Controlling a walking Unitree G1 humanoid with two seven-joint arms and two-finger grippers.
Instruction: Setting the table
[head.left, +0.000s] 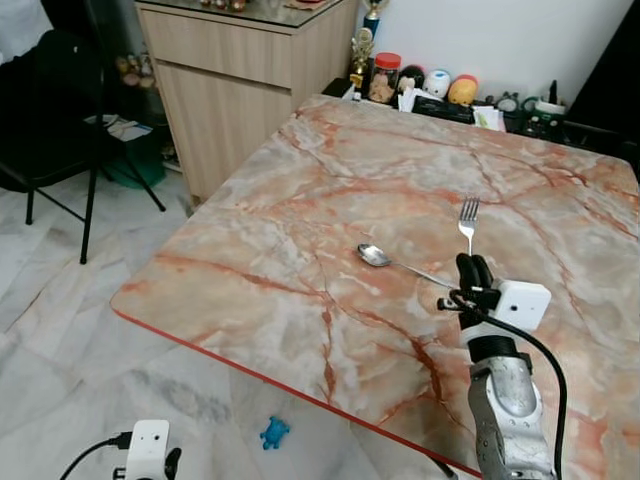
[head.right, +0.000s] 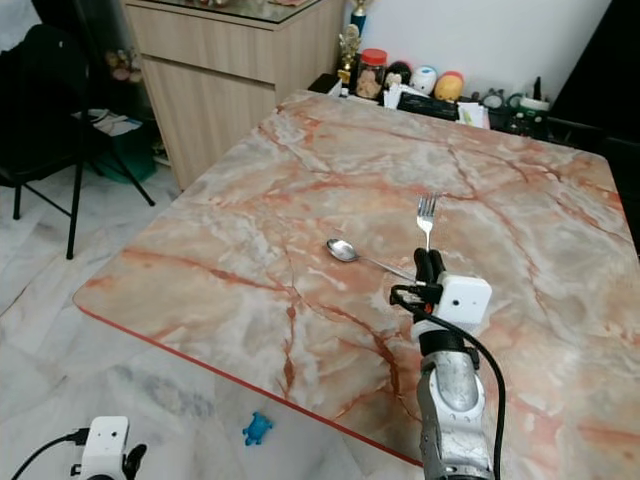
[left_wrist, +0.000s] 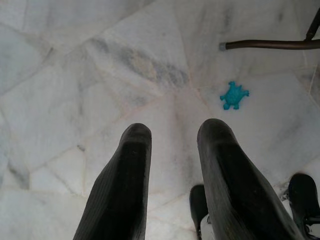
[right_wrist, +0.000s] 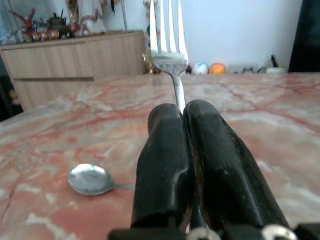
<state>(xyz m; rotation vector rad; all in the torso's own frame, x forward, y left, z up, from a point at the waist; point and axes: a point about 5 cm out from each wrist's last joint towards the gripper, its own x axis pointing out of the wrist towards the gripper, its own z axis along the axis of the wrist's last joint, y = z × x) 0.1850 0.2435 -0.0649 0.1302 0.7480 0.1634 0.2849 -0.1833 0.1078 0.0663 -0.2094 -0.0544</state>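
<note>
Right claw (head.left: 474, 268) clenches a fork (head.left: 468, 213) upright above the bench (head.left: 300, 200), likely to lay it beside the spoon (head.left: 376, 257) just left.

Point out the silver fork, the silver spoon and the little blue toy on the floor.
Silver metal fork (head.left: 469, 213), left eye view, on its tines.
Silver metal spoon (head.left: 375, 256), left eye view, on its bowl.
Small blue turtle-shaped toy (left_wrist: 233, 95), left wrist view, on its body.
</note>
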